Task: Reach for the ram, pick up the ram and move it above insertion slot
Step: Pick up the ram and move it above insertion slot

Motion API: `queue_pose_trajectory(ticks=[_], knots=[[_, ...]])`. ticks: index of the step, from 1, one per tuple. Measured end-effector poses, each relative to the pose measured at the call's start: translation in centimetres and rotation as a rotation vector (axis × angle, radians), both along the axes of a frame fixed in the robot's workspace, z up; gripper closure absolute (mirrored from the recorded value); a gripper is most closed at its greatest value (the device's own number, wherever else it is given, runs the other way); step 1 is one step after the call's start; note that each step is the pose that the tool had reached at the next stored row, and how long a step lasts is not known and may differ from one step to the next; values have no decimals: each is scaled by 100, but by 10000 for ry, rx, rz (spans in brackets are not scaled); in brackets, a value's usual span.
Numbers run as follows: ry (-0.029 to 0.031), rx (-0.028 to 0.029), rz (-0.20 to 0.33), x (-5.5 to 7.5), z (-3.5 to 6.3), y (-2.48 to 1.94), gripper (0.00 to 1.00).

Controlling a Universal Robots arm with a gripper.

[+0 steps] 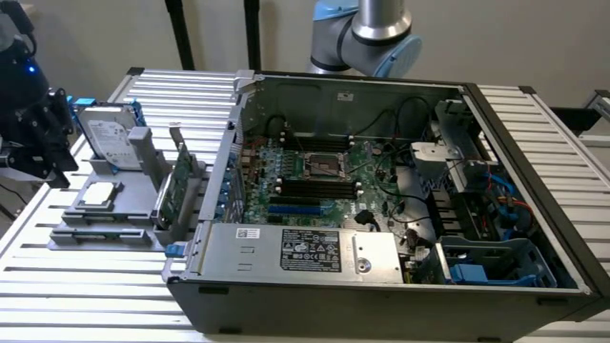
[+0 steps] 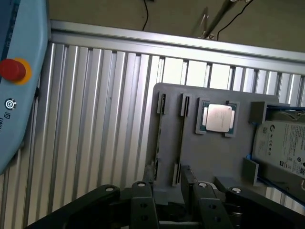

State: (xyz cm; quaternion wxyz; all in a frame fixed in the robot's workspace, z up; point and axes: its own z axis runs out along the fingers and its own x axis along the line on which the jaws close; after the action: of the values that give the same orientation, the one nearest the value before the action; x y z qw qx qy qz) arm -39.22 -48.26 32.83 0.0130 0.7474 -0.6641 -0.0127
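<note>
The pincer [image 2: 174, 207] hangs partly open with nothing in its grip, poised over one end of the gray holder [image 2: 214, 157]. The ram [image 2: 181, 138] stands edge-on in a slot of that holder, just beside the silver processor chip [image 2: 218, 118], with the hard drive [image 2: 283, 145] beyond. The holder sits on the ribbed surface [image 2: 95, 124], next to the open computer case [image 1: 381, 286].
</note>
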Motion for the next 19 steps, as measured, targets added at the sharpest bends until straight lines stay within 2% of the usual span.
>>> queue_pose_trajectory(ticks=[19], knots=[[0,1,-2,-2,-345,-16,64]])
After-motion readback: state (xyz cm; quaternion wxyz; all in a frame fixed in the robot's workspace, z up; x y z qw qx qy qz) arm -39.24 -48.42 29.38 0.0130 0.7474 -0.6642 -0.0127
